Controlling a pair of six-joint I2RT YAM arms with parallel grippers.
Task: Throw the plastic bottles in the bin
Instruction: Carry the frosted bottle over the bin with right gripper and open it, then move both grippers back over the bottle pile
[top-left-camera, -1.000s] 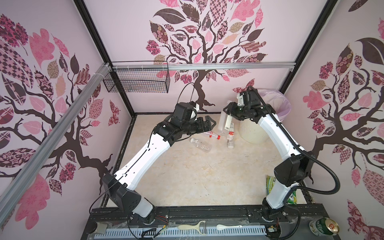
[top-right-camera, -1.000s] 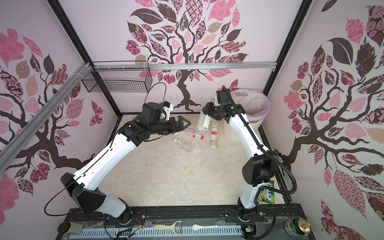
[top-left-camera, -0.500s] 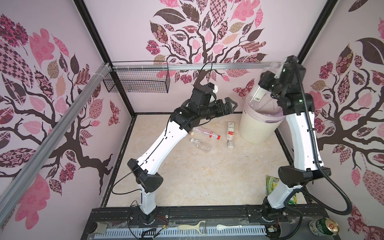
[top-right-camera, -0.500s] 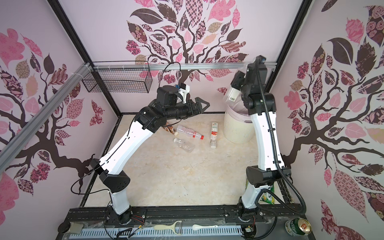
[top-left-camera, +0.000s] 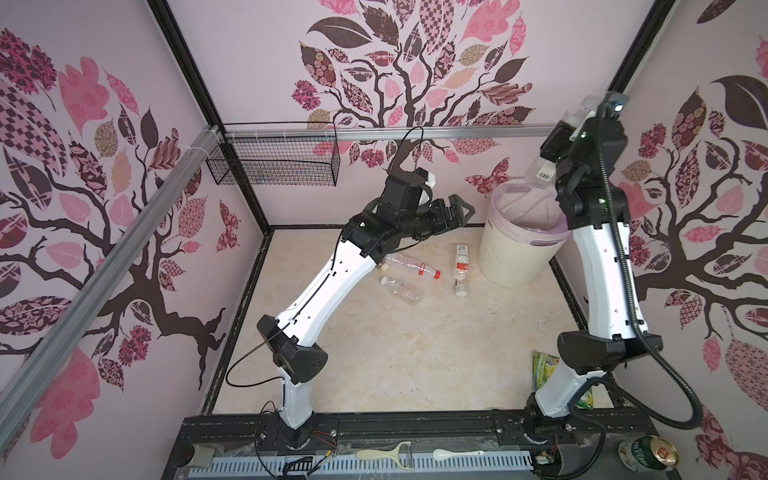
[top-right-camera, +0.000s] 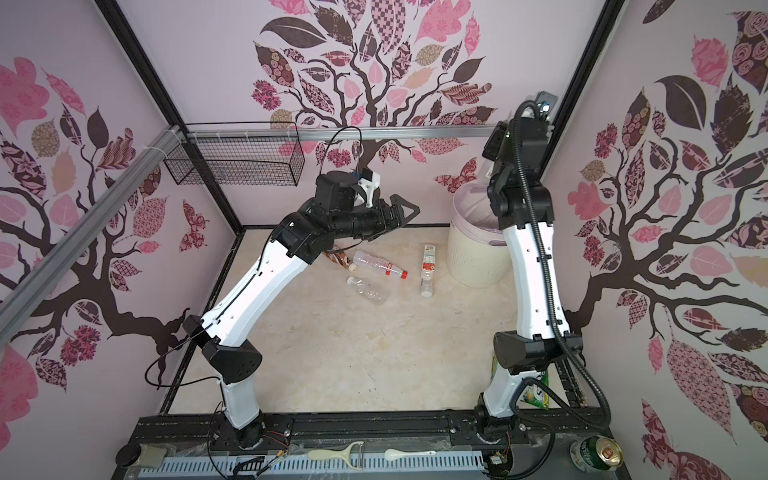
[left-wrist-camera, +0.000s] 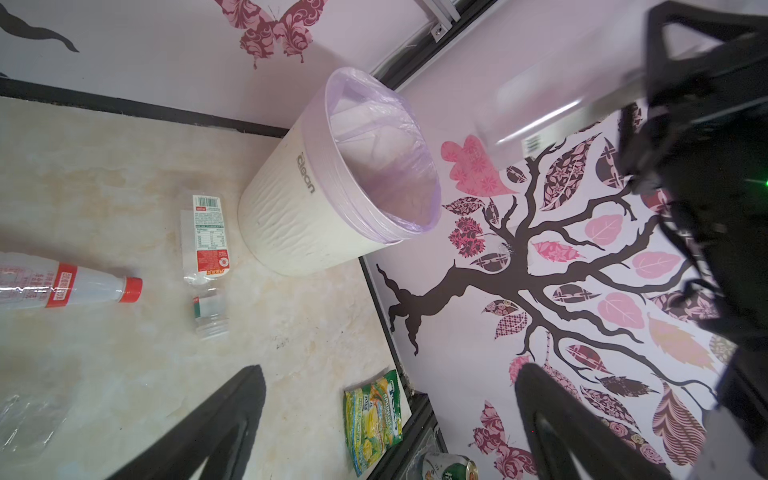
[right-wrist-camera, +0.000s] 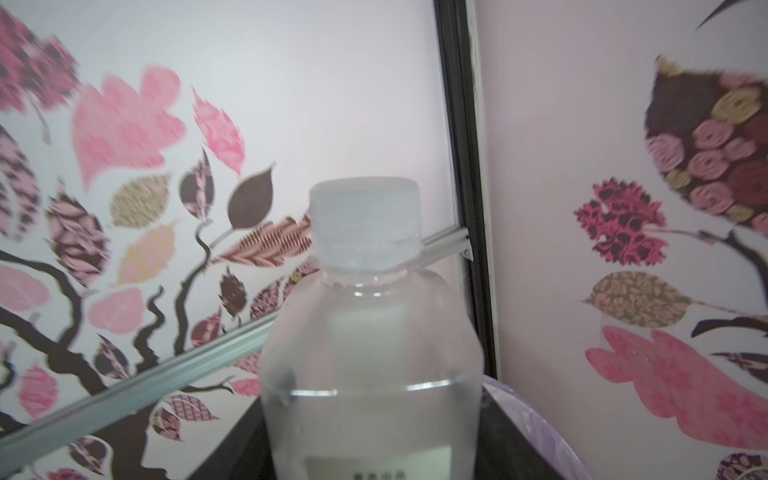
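A clear bottle (top-left-camera: 543, 171) is sitting between the jaws of the right gripper (top-left-camera: 557, 162), just above the rim of the bin (top-left-camera: 515, 257). I cannot tell whether the jaws are pressing it. The left gripper (top-left-camera: 465, 211) is hanging wide open and empty over three bottles (top-left-camera: 409, 266) that are lying on the floor (top-left-camera: 415, 353) beside the bin.

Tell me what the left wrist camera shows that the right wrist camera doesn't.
Only the left wrist view: the whole bin, bottles lying on the floor, including the red-capped bottle and the red-labelled bottle, the snack bag and the green can. Only the right wrist view: the pale cap of the clear bottle. Both: that clear bottle, blurred in the left wrist view, and the lilac liner.
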